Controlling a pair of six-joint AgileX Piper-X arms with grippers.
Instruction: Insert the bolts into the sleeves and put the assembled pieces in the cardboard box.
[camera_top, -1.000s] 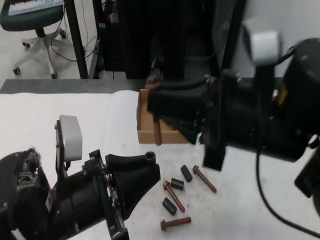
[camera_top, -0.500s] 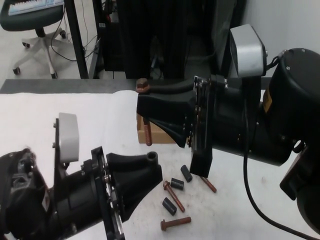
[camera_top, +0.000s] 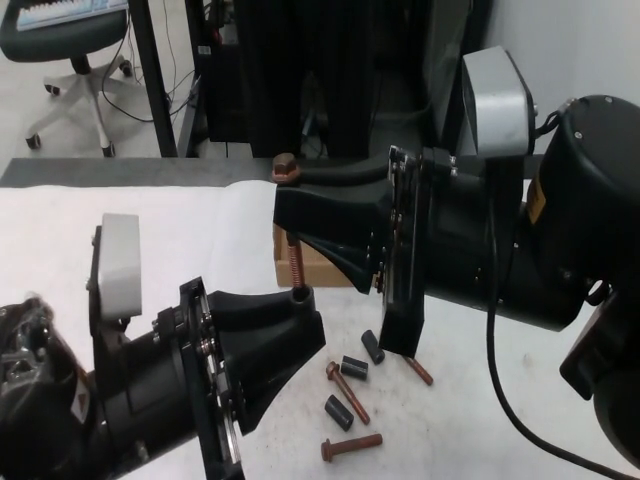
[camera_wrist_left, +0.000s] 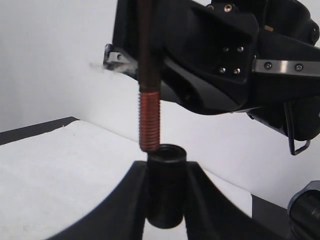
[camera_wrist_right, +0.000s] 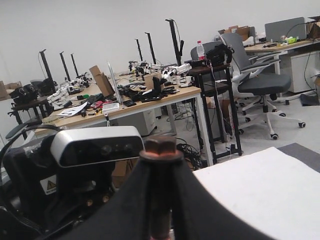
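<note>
**Q:** Is there any writing that can be read?
**A:** No. A yellow label sits on the right arm's body, and a triangle warning sticker is on the left arm. The print on both is too small to make out.

**Q:** What is each hand doing?
**A:** The left hand is closed narrowly on a black sleeve, which it holds upright with the open mouth facing up. The right hand grips a copper-coloured bolt just under its hexagonal head. The bolt hangs straight down with its threaded end lowest.

**Q:** Where is the bolt relative to the sleeve?
**A:** It is directly above the sleeve. The threaded tip is at the sleeve's rim, towards one edge of the mouth. I cannot tell whether it has gone in.

**Q:** And the other pieces?
**A:** Both hands are raised over the white-covered counter. The cardboard box sits beyond them, partly hidden by the right hand. Three loose bolts and three loose sleeves lie scattered on the counter in front of the box, nearer the camera.
</note>
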